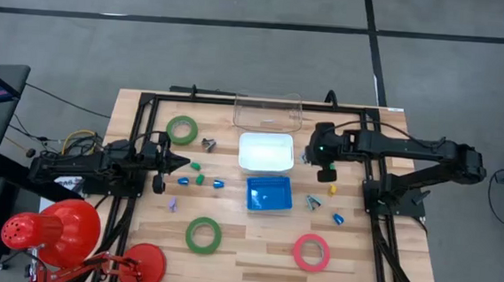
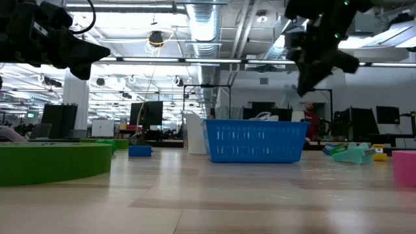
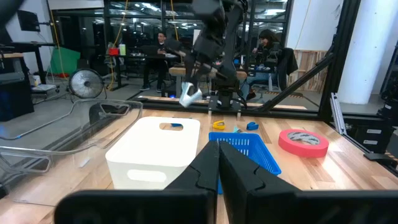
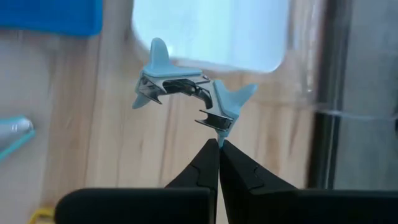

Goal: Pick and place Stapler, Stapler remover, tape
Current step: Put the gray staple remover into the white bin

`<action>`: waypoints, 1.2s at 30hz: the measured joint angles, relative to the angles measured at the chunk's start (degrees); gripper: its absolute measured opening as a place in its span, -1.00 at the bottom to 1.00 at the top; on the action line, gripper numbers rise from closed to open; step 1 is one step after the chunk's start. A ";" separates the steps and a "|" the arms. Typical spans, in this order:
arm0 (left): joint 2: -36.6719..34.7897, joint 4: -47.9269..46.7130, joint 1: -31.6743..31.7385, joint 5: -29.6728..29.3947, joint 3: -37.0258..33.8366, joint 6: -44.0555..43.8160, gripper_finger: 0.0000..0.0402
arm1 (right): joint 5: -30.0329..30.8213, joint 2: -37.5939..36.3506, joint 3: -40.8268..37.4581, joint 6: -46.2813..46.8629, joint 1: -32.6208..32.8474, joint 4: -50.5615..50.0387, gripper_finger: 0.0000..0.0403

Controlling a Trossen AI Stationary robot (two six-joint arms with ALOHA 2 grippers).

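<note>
Pale-blue plastic wings and bright metal claws make up the stapler remover (image 4: 186, 93), pinched by one wing tip in the clenched right tool (image 4: 218, 144), hanging above the bench (image 1: 253, 248) just beside the white bin (image 1: 265, 151). No writing shows. Left tool (image 1: 179, 163) is closed on nothing, near the green tape (image 1: 182, 129).

1. An open-plan robotics lab or workshop, not a home.
2. Around the wooden tabletop (image 1: 253, 248): a black metal frame (image 1: 148, 107) carrying two dark robot arms, on a bare grey concrete floor (image 1: 242, 34).
3. Above it: exposed ceiling ducts (image 2: 208, 19) and strip lighting.
4. Beyond it: rows of desks with dark monitors (image 2: 146, 114), a standing fan (image 3: 84, 84), and seated people (image 3: 267, 53) at workstations.
</note>
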 joint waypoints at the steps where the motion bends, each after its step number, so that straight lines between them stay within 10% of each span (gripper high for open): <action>1: 0.01 0.00 -0.01 0.00 0.01 0.00 -0.98 | -0.01 -0.02 0.93 -0.01 0.00 0.40 -1.00; 26: 0.22 0.12 0.00 0.01 0.01 0.00 -0.98 | -0.34 6.60 5.51 1.99 2.69 16.68 -1.00; 36: 0.66 0.73 0.00 -0.01 0.01 -0.01 -0.98 | -3.30 14.16 18.94 2.15 2.58 13.95 -1.00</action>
